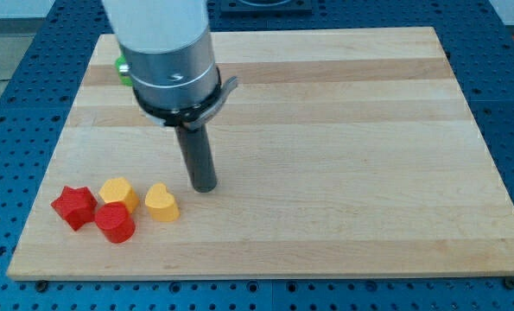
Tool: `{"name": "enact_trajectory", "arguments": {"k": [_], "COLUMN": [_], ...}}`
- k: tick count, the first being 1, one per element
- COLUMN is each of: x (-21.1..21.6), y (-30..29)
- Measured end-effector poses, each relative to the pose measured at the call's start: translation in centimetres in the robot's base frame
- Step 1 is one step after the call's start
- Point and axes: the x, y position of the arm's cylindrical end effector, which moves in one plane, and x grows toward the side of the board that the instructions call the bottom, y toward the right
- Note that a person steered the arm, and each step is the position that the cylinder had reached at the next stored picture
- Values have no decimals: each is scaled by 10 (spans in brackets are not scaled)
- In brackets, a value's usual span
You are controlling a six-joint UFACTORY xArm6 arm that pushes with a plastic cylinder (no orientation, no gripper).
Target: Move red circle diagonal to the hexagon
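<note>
The red circle (116, 223) lies near the board's bottom left corner. It touches the yellow hexagon (118, 193), which sits just above it. A red star (74, 206) is to their left and a yellow heart (161, 202) to their right. My tip (205, 185) stands on the board to the right of the yellow heart and a little above it, apart from all blocks. A green block (121, 67) shows only as a sliver at the view's top left, mostly hidden behind the arm.
The wooden board (343, 147) lies on a blue perforated table (15, 104). The arm's wide grey body (166, 52) covers the upper left part of the board.
</note>
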Motion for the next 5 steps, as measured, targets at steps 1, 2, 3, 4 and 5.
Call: {"name": "enact_trajectory", "arguments": {"k": [1,2,3,4,5], "x": [-24,-59,-34,49,112], "y": [28,44,43,43,7]}}
